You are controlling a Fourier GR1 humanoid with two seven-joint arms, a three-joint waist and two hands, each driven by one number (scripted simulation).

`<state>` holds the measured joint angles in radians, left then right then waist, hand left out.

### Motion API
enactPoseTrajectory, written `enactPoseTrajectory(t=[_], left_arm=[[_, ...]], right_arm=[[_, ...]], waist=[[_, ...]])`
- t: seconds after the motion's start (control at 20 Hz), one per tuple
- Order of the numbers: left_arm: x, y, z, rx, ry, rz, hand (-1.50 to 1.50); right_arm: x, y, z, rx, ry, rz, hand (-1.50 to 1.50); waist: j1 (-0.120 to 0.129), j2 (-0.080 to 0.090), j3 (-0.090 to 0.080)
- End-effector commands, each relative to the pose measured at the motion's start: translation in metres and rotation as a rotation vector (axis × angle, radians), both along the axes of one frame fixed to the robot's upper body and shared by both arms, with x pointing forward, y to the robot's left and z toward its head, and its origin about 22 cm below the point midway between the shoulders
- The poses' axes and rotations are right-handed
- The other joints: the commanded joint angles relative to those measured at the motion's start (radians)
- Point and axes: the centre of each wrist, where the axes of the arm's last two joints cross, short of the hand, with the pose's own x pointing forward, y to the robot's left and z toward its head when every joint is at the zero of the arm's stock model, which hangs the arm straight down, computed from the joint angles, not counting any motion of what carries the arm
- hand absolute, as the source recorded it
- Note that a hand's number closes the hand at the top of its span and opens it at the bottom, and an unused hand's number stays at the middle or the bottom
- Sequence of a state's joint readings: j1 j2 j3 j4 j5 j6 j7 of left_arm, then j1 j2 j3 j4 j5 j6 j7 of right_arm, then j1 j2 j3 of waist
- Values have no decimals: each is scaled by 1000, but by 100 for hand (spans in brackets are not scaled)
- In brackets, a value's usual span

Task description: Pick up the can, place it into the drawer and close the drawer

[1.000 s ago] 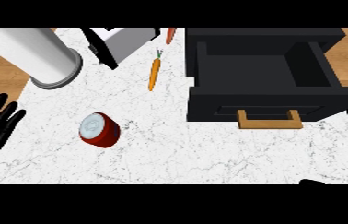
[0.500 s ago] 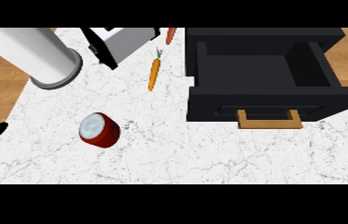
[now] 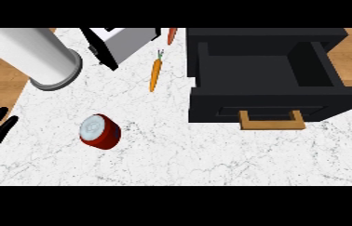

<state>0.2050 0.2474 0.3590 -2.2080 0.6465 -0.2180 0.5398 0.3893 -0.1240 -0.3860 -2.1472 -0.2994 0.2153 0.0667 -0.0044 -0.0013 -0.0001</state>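
Observation:
A red can (image 3: 100, 131) with a silver lid lies tilted on the white marble counter (image 3: 172, 150), left of centre. On the right stands the black drawer (image 3: 206, 71), pulled open, its inside showing nothing in it; its wooden handle (image 3: 271, 121) faces the near edge. Only straight black fingers of my left hand (image 3: 5, 124) show at the view's far left edge, well to the left of the can and apart from it. My right hand does not show.
An orange carrot (image 3: 155, 74) lies between the can and the drawer, farther back. A big white cylinder with a grey rim (image 3: 43, 57) leans at the back left. A white and black box (image 3: 124, 43) sits at the back, with a second orange piece (image 3: 172, 35) beside it.
The left hand's fingers sank almost out of view at the left edge and now show there again, lower than a second ago. The dark sliver at the bottom right is gone. The can has not moved.

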Motion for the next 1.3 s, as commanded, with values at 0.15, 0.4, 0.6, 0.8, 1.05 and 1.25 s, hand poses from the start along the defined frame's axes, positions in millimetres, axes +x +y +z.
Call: enactPoseTrajectory(t=[0.15,0.4,0.6,0.8,1.05,1.25], left_arm=[[24,-15,-6,-62,45,-27,-150],[44,-24,-33,-50,82,17,-150],[50,-27,-64,-30,94,2,-150],[65,-28,-88,-10,85,19,-150],[62,-37,-111,23,115,57,-150],[75,-53,-116,30,140,69,-150]], right_arm=[[-7,-16,16,24,-12,6,-150],[-5,-12,6,0,-6,-11,-150],[-22,-23,9,1,8,-7,-150],[-28,-22,6,8,-5,21,-150],[-29,-32,4,3,10,-13,-150],[-36,-34,9,24,-10,13,-150]], waist=[[1,1,0],[0,1,0],[-1,1,0],[-3,1,0],[0,1,0],[-2,1,0]])
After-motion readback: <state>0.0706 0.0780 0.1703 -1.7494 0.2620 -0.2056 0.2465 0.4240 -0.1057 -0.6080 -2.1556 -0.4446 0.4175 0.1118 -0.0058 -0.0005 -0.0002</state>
